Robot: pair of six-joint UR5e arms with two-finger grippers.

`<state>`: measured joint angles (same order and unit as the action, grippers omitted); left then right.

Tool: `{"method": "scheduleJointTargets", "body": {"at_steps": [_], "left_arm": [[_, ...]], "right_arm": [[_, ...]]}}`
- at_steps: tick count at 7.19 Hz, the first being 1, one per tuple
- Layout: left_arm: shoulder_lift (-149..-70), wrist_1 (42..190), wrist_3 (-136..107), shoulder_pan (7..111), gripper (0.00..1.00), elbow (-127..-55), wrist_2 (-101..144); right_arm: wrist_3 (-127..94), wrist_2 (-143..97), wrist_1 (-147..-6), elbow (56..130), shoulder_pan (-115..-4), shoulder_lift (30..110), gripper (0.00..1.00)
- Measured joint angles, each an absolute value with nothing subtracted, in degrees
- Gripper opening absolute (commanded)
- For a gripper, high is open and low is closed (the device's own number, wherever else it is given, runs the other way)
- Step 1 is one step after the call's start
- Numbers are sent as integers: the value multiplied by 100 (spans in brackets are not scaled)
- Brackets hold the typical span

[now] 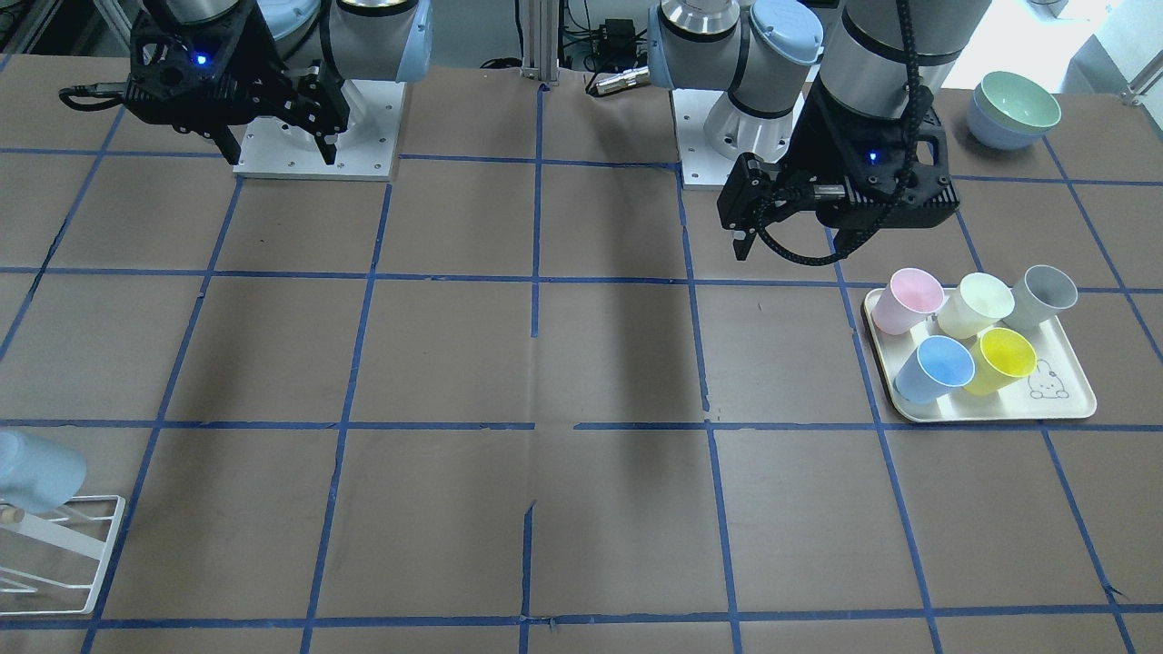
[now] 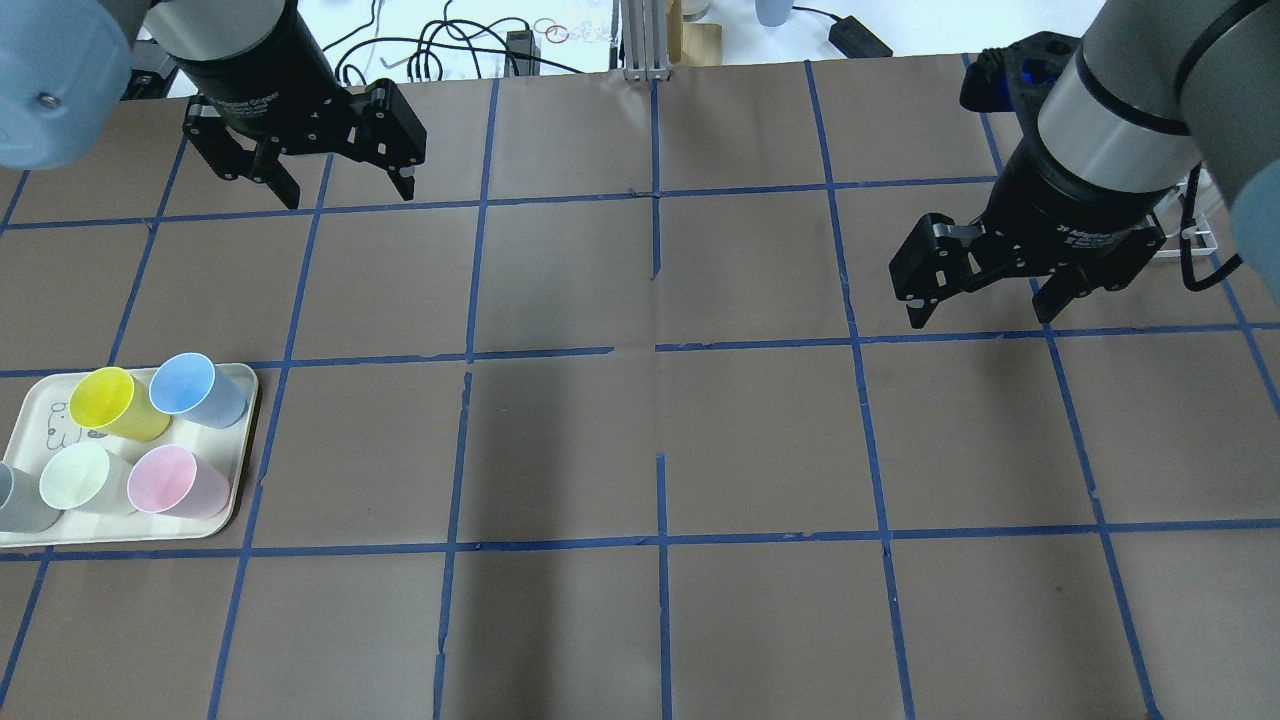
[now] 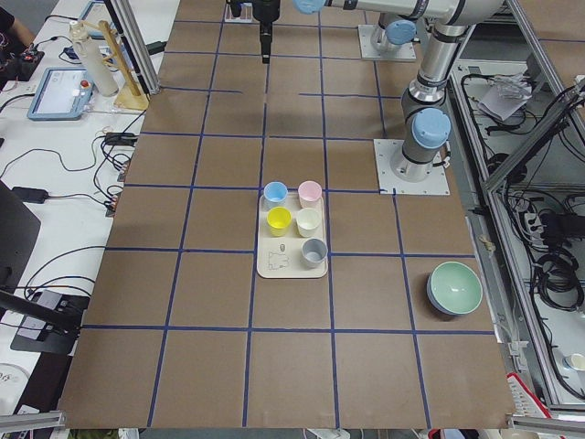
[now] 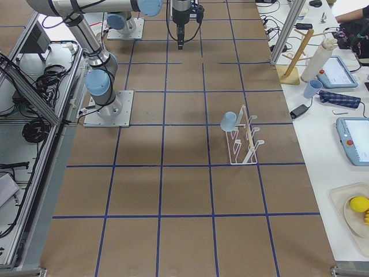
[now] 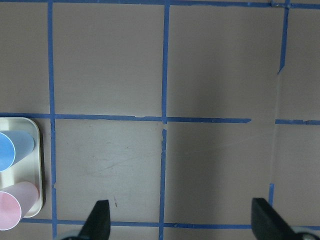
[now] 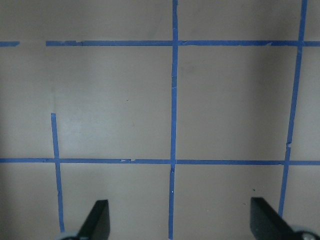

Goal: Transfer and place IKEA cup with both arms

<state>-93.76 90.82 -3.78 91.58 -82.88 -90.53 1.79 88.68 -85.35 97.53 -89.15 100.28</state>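
The pale icy-blue IKEA cup (image 4: 229, 121) hangs tilted on a peg of the white wire rack (image 4: 243, 144) at the robot's right end of the table. It also shows at the left edge of the front-facing view (image 1: 36, 472). My right gripper (image 2: 980, 318) is open and empty, held above the table, apart from the rack. My left gripper (image 2: 348, 192) is open and empty, held high on the far left, well above and beyond the tray. Both wrist views show only bare table between spread fingertips (image 5: 100, 220) (image 6: 97, 220).
A cream tray (image 2: 235, 500) at the robot's left holds a sky-blue cup (image 2: 195, 388), a yellow cup (image 2: 115, 402), a pink cup (image 2: 170, 480), a pale green cup (image 2: 80, 478) and a grey cup (image 1: 1045, 295). Stacked bowls (image 1: 1013, 109) stand near the left arm's base.
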Motion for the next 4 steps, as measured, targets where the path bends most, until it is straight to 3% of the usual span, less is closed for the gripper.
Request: {"method": "scheduleJointTargets", "body": {"at_steps": [4], "left_arm": [[-9362, 9079, -378, 9158, 100, -8288, -9045]], "right_arm": [[205, 8849, -8496, 9748, -8901, 10028, 100]]}}
